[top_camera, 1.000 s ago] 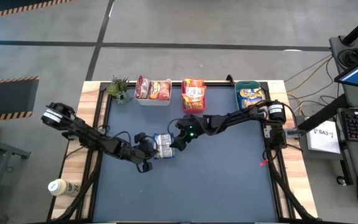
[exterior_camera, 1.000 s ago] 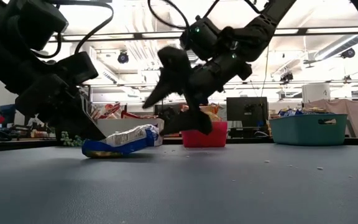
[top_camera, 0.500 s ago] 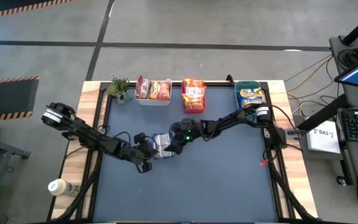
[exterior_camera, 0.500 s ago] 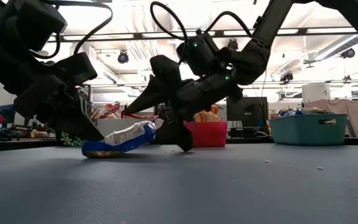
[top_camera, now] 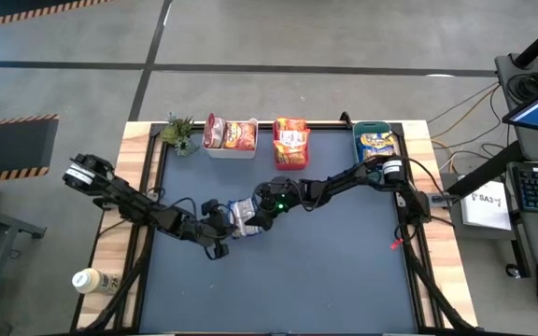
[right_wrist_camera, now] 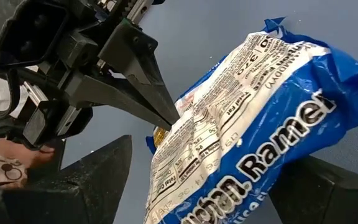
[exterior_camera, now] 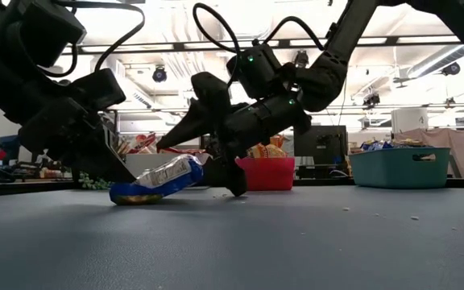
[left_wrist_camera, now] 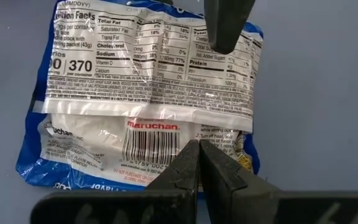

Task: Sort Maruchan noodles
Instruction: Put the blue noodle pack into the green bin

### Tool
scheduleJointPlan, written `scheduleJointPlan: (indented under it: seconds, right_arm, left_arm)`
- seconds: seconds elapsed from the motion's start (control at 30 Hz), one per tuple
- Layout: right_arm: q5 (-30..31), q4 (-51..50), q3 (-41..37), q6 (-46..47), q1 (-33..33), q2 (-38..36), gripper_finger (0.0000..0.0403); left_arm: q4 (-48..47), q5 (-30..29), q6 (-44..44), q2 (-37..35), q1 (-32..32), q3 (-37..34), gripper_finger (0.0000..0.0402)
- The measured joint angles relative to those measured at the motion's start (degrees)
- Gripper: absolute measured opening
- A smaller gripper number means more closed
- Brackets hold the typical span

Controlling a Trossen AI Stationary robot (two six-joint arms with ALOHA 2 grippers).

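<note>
Blue packet (top_camera: 243, 217) at frame centre on the bench (top_camera: 344, 271), pinched at its left edge by the left hand (top_camera: 224, 222), long axis tilted up-right into the released right hand (top_camera: 256, 218) straddling its right end.

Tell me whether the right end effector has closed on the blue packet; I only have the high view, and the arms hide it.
Observer: No. In the low view the right end effector is open, with one finger above and one below the noodle packet.
Operator: Is the packet flat on the table?
Observer: No, it is tilted. The end toward the right end effector is raised, and the other end rests on the table.
Operator: And the left side?
Observer: The left wrist view shows the left end effector shut on the packet's barcode edge.
</note>
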Motion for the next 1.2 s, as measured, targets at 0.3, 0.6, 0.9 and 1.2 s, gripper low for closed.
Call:
scheduleJointPlan:
  seconds: [0.3, 0.6, 0.9, 1.2]
  right_arm:
    - [0.20, 0.02, 0.00, 0.22, -0.02, 0.00, 0.0242]
    - [0.29, 0.11, 0.00, 1.12, -0.09, 0.00, 0.0210]
    - [0.39, 0.20, 0.00, 2.26, -0.11, 0.00, 0.0171]
    - [0.32, 0.05, -0.01, 1.94, -0.24, -0.19, 0.0125]
  left_arm:
    - [1.04, -1.06, 0.00, 0.04, -0.02, 0.00, 0.0000]
    - [2.62, -1.23, 1.14, 0.07, 0.00, -0.02, 0.0000]
    - [3.55, -1.30, 1.18, 0.02, -0.02, 0.00, 0.0000]
    - [4.40, -1.25, 1.54, -0.02, -0.18, 0.07, 0.0000]
